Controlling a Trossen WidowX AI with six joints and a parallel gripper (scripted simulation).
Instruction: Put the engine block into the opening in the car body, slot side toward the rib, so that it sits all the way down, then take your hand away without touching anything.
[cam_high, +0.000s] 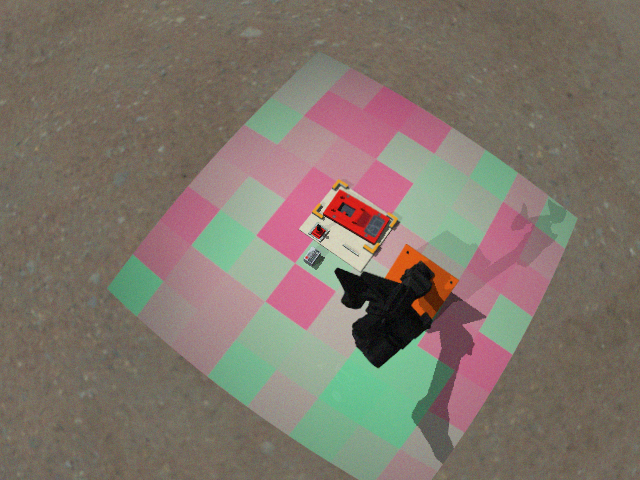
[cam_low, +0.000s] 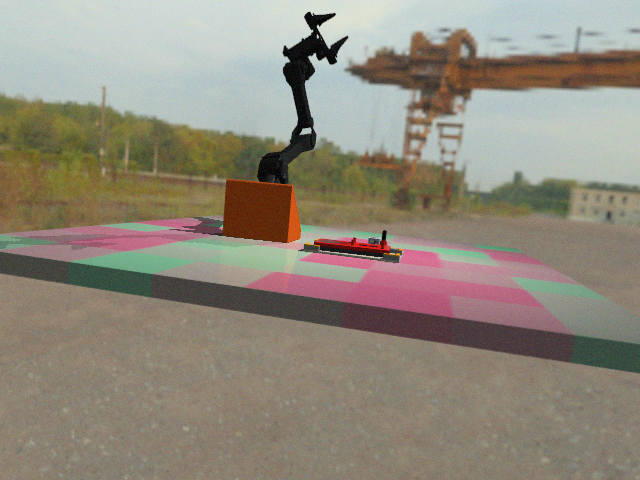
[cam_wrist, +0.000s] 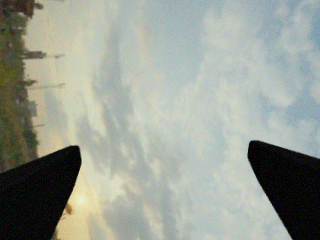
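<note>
Grey, the small ribbed engine block (cam_high: 313, 256) lay on the checkered mat, just off the corner of the cream base plate (cam_high: 345, 248) carrying the red car body (cam_high: 356, 214), its opening unfilled. Far above, the black gripper (cam_low: 326, 35) stood with fingers spread wide and nothing between them, pointed skyward. The arm reared nearly upright from its orange pedestal (cam_low: 258, 211); the block lay well below.

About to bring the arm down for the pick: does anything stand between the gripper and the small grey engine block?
Nothing visible does. The open black gripper is raised high, pointing skyward, and the small grey engine block lies apart on the checkered mat beside the cream tray.
</note>
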